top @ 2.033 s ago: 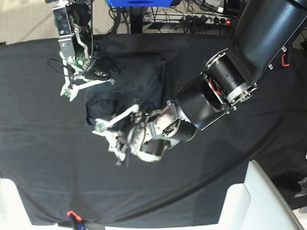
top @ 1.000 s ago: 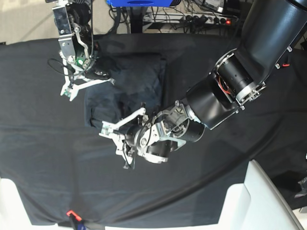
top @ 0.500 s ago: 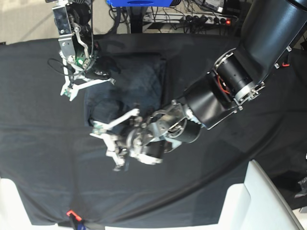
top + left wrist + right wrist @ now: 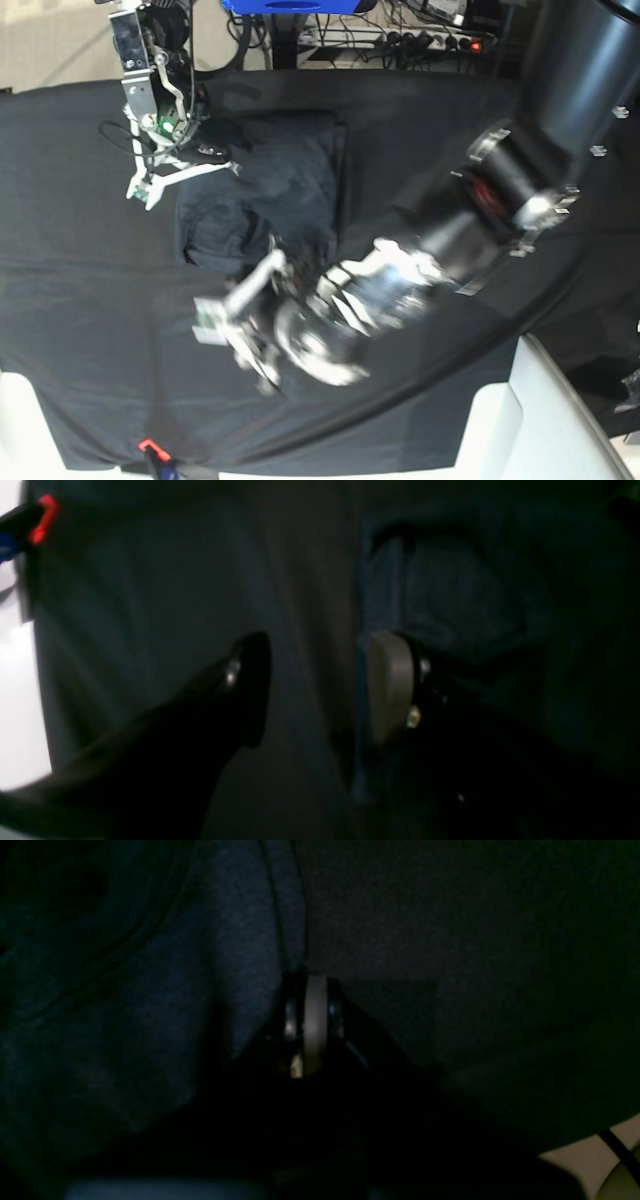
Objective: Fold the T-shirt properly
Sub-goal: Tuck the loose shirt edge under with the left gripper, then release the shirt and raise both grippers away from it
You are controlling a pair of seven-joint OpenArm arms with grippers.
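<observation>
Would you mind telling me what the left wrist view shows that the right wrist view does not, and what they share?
Only the left wrist view shows the left gripper open, jaws well apart over the tablecloth, beside the T-shirt's edge, plus a red clip at the table's edge. Only the right wrist view shows the right gripper with its jaws together at the T-shirt's edge; whether it pinches cloth is unclear. Both show blue-grey shirt fabric lying next to the darker tablecloth.

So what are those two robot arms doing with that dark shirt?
They are folding the T-shirt, which lies partly folded on the black tablecloth. The right tool is pinched shut at the shirt's edge. The left tool is open and empty, low over the cloth just beside the shirt's near edge.
</observation>
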